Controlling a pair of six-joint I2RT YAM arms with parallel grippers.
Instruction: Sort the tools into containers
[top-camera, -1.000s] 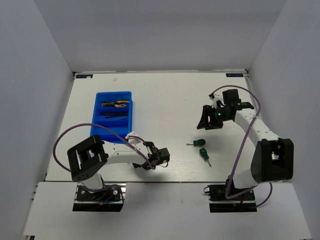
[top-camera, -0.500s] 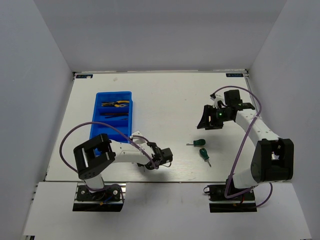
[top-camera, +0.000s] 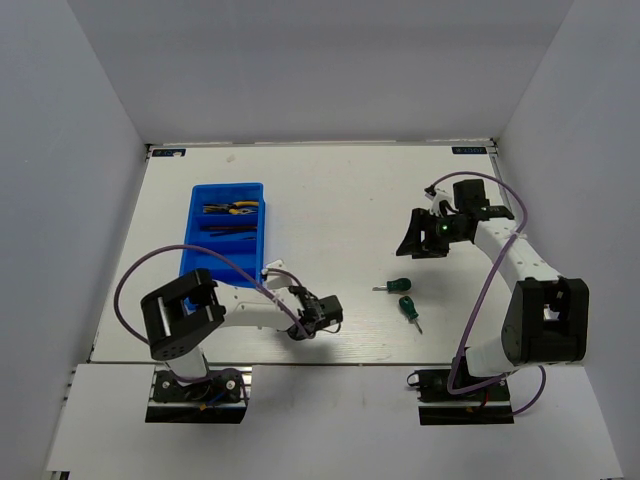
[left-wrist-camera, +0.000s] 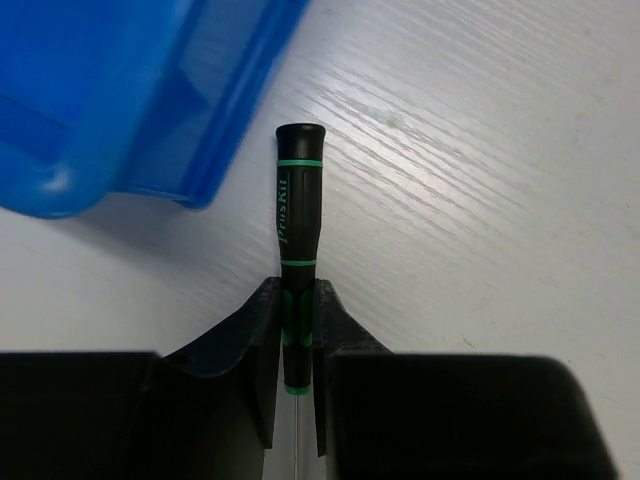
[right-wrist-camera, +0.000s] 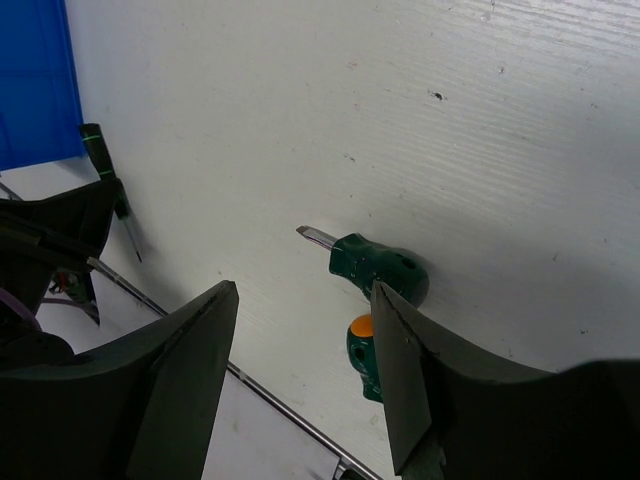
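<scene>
Nearest, the left jaws are pinched tight on the thin green-handled screwdriver (left-wrist-camera: 298, 220), its handle end reaching over the tabletop (top-camera: 330, 200) near a corner of the blue tray (top-camera: 226, 187). To the right lie one stubby screwdriver (top-camera: 408, 307) and a second stubby screwdriver (top-camera: 399, 286) just beyond it, both loose. Farther on, the right jaws hang spread wide, gripping nothing. Yellow-handled pliers (top-camera: 232, 209) sit in the tray's far compartment.

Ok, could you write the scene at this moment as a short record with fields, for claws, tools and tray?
left claw: shut on the thin screwdriver, near the blue tray corner
right claw: open, holding nothing, over the table
stubby screwdrivers: two, lying on the table, outside the tray
tray contents: yellow-handled pliers in the far compartment
</scene>
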